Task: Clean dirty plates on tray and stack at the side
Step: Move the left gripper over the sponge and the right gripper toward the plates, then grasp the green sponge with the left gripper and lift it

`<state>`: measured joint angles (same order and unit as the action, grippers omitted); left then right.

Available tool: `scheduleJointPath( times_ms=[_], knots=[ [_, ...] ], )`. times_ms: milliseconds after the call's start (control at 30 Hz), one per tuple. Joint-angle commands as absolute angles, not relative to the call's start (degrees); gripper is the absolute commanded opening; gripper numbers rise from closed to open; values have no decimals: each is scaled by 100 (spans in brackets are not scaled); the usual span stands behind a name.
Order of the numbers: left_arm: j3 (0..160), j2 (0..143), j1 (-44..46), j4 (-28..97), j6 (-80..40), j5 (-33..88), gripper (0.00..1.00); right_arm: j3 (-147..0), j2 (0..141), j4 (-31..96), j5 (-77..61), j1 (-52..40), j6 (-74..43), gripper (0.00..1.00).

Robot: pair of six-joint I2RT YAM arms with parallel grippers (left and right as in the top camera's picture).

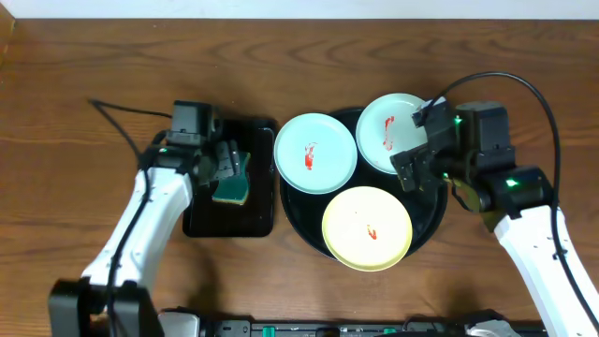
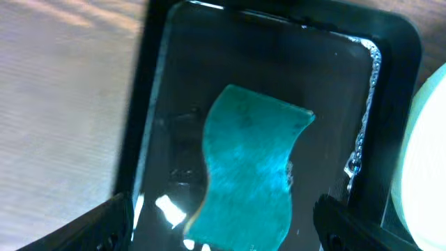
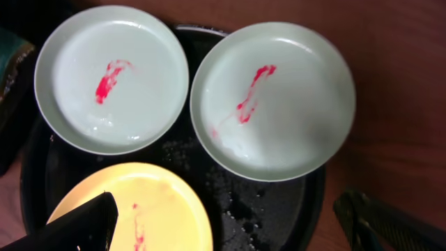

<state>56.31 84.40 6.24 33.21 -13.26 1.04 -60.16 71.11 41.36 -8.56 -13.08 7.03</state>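
Observation:
Three plates lie on the round black tray point(image 1: 433, 217), each with a red smear: a mint plate point(image 1: 315, 153) at the left, a mint plate point(image 1: 388, 126) at the back right, and a yellow plate point(image 1: 367, 227) in front. My right gripper point(image 1: 423, 167) is open above the tray's right side, next to the back right plate. In the right wrist view, both mint plates point(image 3: 111, 77) point(image 3: 272, 97), the yellow plate point(image 3: 160, 209) and the wet tray point(image 3: 279, 206) show, with the open fingers point(image 3: 233, 226) holding nothing. My left gripper point(image 1: 227, 165) is open over a teal sponge point(image 1: 232, 191).
The sponge point(image 2: 251, 167) lies in a smaller rectangular black tray point(image 1: 229, 220), left of the round tray; its floor point(image 2: 279, 56) is wet. My left fingers point(image 2: 226, 230) are still above the sponge. A pale plate edge point(image 2: 425, 160) shows at the right. Cables run over the wooden table.

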Motion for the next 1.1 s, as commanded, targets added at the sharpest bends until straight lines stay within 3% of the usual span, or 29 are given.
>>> scheduleJointPath(
  times_ms=[0, 267, 567, 933, 1067],
  knots=[
    [5734, 8777, 744, 3151, -1256, 84, 83, -6112, 7214, 4150, -1039, -1354, 582, 99],
    [5697, 9268, 749, 3072, -1452, 242, 82, -6108, 7437, 4158, -1208, -1356, 578, 99],
    [5647, 9494, 749, 3000, -1452, 467, 73, -6108, 7588, 4156, -1208, -1356, 515, 99],
    [5623, 10036, 823, 2812, -1520, 486, 72, -6106, 7588, 4180, -1205, -1354, 517, 99],
    [5629, 10014, 834, 2775, -1516, 486, 66, -6106, 7588, 4182, -1205, -1356, 517, 99]
  ],
)
